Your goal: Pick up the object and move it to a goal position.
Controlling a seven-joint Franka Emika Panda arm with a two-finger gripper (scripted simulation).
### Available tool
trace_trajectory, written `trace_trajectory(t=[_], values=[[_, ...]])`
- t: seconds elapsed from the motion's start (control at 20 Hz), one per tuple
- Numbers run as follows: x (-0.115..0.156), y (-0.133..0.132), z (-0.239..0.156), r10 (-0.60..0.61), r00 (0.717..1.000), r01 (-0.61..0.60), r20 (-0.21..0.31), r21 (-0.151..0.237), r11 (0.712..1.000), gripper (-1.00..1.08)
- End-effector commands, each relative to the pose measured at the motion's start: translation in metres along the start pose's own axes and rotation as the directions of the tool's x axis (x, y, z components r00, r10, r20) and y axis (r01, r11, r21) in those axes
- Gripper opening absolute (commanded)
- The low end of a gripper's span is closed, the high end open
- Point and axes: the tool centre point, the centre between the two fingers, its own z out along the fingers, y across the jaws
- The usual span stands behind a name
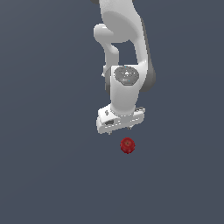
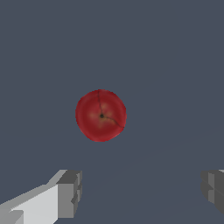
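The object is a small dark-red roundish apple (image 1: 127, 145) lying on the flat grey surface, just below the white arm's hand in the exterior view. In the wrist view the apple (image 2: 101, 115) shows from above with a dark dimple at its middle. My gripper (image 1: 120, 129) hangs over the surface just behind the apple and does not touch it. In the wrist view my gripper (image 2: 142, 192) is open and empty, its two grey fingertips (image 2: 70, 192) standing wide apart, with the apple beyond them and apart from both.
The plain dark grey surface (image 1: 43, 175) fills both views. The white arm (image 1: 124, 52) rises behind the gripper toward the exterior view's top.
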Motion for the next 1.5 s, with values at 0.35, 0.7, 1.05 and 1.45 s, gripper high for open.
trace_trajectory(t=[0.35,0.7,1.05,1.45], values=[[0.028,-0.021,0.029,-0.286,0.958,0.286,0.012,0.015,0.958,1.00],[0.039,-0.031,0.043,-0.410,0.912,0.409,0.012,0.025,0.912,1.00],[0.043,-0.035,0.048,-0.455,0.890,0.455,0.011,0.030,0.890,1.00],[0.042,-0.035,0.063,-0.453,0.891,0.453,0.011,0.030,0.891,1.00]])
